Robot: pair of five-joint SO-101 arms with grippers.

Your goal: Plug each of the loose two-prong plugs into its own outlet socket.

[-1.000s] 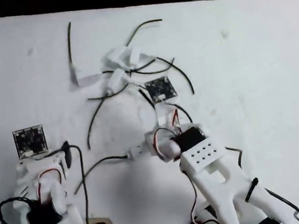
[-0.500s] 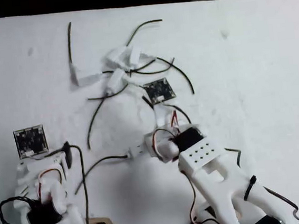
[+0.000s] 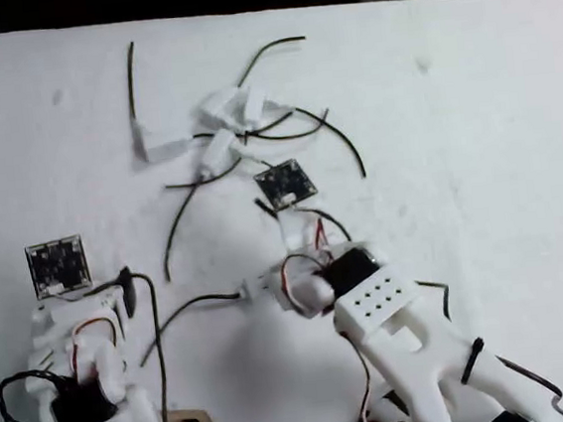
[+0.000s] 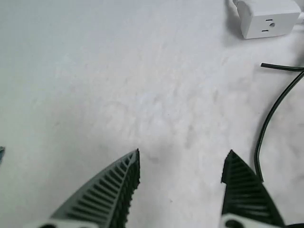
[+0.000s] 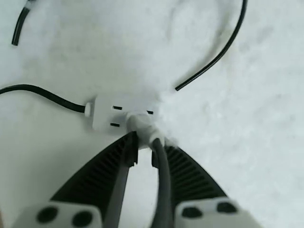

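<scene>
From above, my right gripper (image 3: pixel 281 289) meets a white plastic outlet block (image 3: pixel 253 288). In the left wrist view, my left gripper (image 4: pixel 183 164) has its fingers spread, with another white socket (image 4: pixel 268 19) well beyond their tips. In the right wrist view, the fingers pinch the white two-prong plug (image 5: pixel 141 127) just past their tips, against the block. If I push off-axis, I reckon the loose block could skid.

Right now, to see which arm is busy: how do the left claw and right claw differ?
The left claw is open and empty; the right claw is shut on a plug. The left claw hangs over bare table; the right claw holds its plug against an outlet socket. Both are ribbed inside.
</scene>
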